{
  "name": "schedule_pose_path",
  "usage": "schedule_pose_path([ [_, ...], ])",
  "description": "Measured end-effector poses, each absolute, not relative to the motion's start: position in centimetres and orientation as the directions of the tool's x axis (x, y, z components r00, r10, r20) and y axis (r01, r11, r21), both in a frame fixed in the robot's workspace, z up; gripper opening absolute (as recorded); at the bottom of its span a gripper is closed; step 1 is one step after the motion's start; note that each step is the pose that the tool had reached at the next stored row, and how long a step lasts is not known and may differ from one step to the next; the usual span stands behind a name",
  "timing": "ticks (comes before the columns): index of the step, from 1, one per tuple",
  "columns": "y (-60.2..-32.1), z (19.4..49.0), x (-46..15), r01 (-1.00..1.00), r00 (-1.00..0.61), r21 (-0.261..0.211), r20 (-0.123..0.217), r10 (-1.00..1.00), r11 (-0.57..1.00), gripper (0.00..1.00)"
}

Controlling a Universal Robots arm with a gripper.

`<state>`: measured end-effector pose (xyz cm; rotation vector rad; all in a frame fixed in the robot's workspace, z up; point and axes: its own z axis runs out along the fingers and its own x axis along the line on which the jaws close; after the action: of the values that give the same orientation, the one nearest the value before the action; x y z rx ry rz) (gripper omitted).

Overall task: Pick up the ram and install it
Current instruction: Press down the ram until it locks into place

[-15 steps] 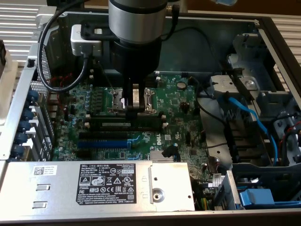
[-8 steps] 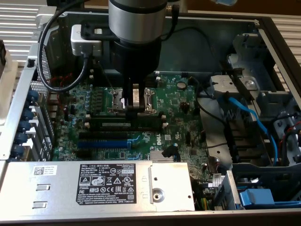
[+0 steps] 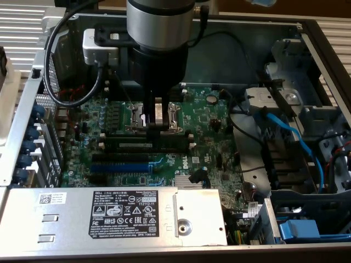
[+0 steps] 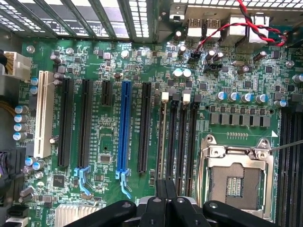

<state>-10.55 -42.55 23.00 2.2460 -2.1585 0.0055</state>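
Gripper was closed, fingers pinched together, tips down at the memory slots in the middle of the motherboard, just in front of the CPU socket. The ram lay lengthwise in the slots directly under the tips, seated along one slot; couldn't tell whether the fingers actually touched it or just sat above it.

Exterior view showed the whole case: blue slot nearer the camera than the ram, PSU along the front edge, blue cable on that view's right.

Wrist view showed the closed fingers over the slot bank, white clips at the far ends, the open socket beside it, the blue slot on the other side and a red-black wire pair by the rear ports.
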Motion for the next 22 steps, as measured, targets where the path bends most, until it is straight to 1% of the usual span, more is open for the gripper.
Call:
schedule_pose_path([
  [22,-42.55,22.76,-10.55,-0.999,0.048,0.017,0.022,-0.999,-0.048,0.10],
])
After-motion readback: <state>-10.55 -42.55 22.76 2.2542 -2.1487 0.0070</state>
